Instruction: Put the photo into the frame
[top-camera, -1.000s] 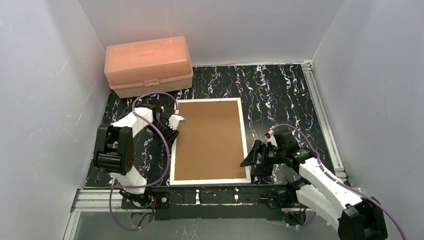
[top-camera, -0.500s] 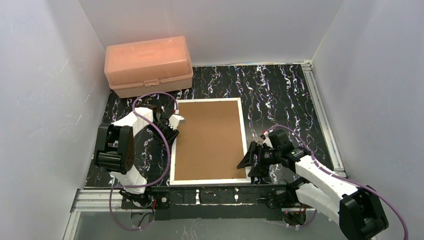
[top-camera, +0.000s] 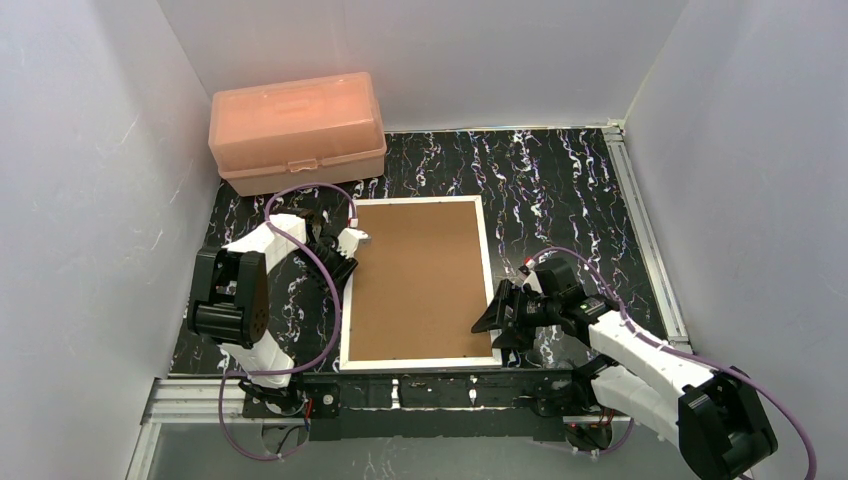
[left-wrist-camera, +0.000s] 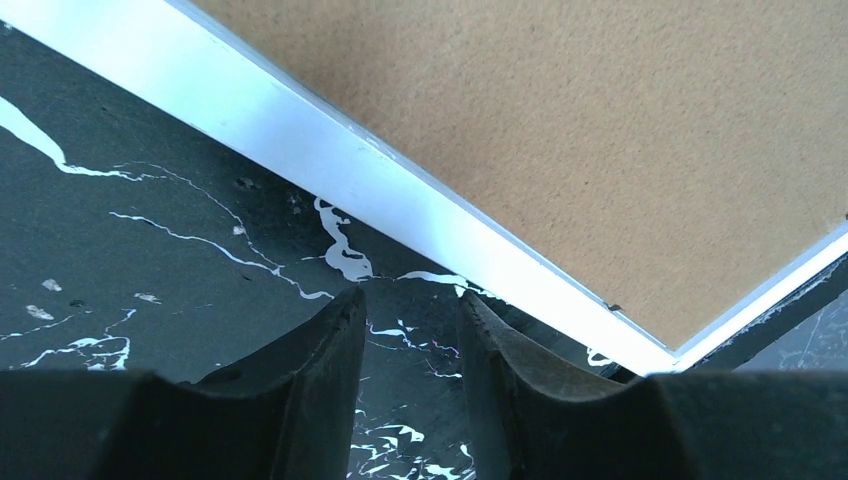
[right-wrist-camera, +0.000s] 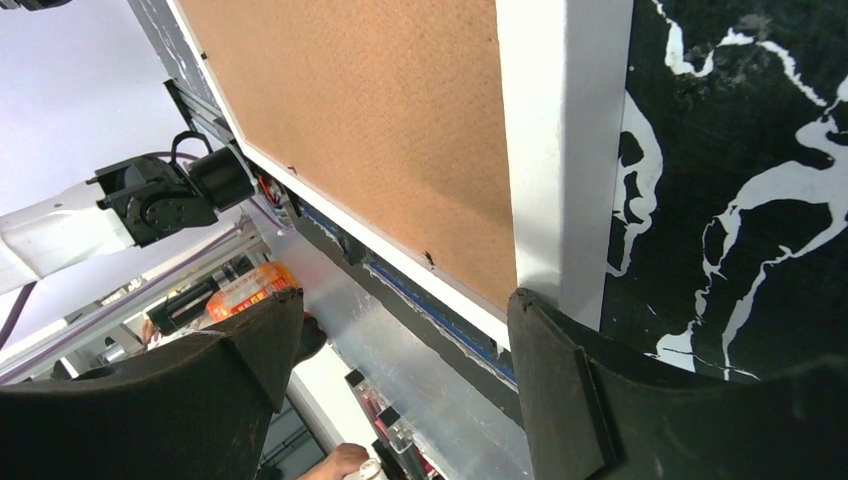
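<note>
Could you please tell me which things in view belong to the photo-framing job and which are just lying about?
Belongs to the job:
- white frame, lying back-side up
- brown backing board, seated inside it
- the photo itself is not visible

Just lying about:
- pink plastic box, closed, at the far left behind the frame

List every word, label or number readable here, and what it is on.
None readable. The pink box, the frame, its brown backing board and the marbled table show no lettering. An orange object past the table's edge, in the right wrist view, is too blurred to tell.
</note>
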